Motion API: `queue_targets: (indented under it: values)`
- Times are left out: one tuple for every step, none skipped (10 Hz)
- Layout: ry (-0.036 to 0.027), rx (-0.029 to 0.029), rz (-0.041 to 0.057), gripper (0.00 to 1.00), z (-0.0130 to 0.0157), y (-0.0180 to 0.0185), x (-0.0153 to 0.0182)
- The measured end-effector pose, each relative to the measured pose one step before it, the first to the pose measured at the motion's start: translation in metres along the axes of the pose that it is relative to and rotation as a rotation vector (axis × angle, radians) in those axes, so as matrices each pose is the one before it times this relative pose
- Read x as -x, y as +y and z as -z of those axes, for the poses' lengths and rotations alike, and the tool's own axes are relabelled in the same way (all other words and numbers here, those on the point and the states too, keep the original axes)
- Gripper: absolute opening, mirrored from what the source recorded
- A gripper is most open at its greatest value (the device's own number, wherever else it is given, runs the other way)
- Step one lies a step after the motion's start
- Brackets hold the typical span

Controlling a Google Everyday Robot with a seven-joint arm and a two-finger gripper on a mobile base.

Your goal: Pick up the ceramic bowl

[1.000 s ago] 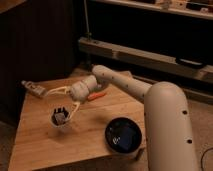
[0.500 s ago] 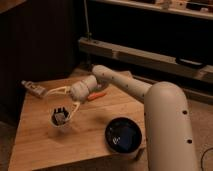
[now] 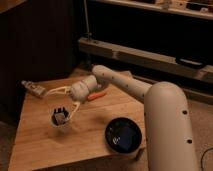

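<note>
The ceramic bowl point(image 3: 122, 136) is wide, round and glossy black with a bluish inside. It sits near the front right edge of the wooden table point(image 3: 40, 145). My gripper point(image 3: 61, 102) hangs over the left middle of the table, well left of the bowl and apart from it. Its pale fingers point(image 3: 56, 91) reach left and down, just above a small white cup with a dark inside point(image 3: 60, 119). My white arm point(image 3: 150, 105) crosses in from the right, passing above the bowl.
An orange carrot-like object point(image 3: 96, 95) lies behind the wrist. A small bottle point(image 3: 33, 88) lies at the table's far left. A dark shelf unit with a pale rail point(image 3: 140, 55) stands behind the table.
</note>
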Motion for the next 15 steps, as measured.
queue_targets:
  values:
    - [0.03248, -0.00387, 0.01571, 0.80, 0.00597, 0.00043, 0.00361]
    - [0.04909, 0.00778, 0.02418, 0.80, 0.00918, 0.00086, 0.00707]
    - [0.06928, 0.02851, 0.04455, 0.80, 0.01467, 0.00398, 0.01339]
    - [0.07157, 0.07793, 0.09912, 0.80, 0.01399, 0.00554, 0.02717]
    - [0.03319, 0.04007, 0.04394, 0.80, 0.00696, 0.00357, 0.01140]
    - [0.01579, 0.01865, 0.02173, 0.80, 0.00313, 0.00027, 0.00603]
    - [0.00078, 0.00338, 0.00066, 0.80, -0.00006, 0.00108, -0.00019]
    - [-0.00100, 0.00152, 0.00257, 0.80, -0.00087, -0.00147, 0.00069]
    - [-0.00077, 0.00024, -0.00108, 0.80, -0.00033, 0.00038, -0.00057]
    - [0.00118, -0.00111, 0.00063, 0.80, 0.00063, -0.00049, -0.00021]
    - [0.00142, 0.00015, 0.00462, 0.80, 0.00007, 0.00033, -0.00112]
    - [0.01349, -0.00239, 0.02563, 0.80, 0.00196, 0.00102, -0.00240]
    - [0.03026, -0.00314, 0.05136, 0.80, 0.00341, 0.00634, -0.00463]
    - [0.04365, 0.00070, 0.02193, 0.80, 0.00392, 0.00982, -0.00463]
    - [0.04671, 0.00901, 0.02488, 0.80, 0.00523, 0.00792, -0.00018]
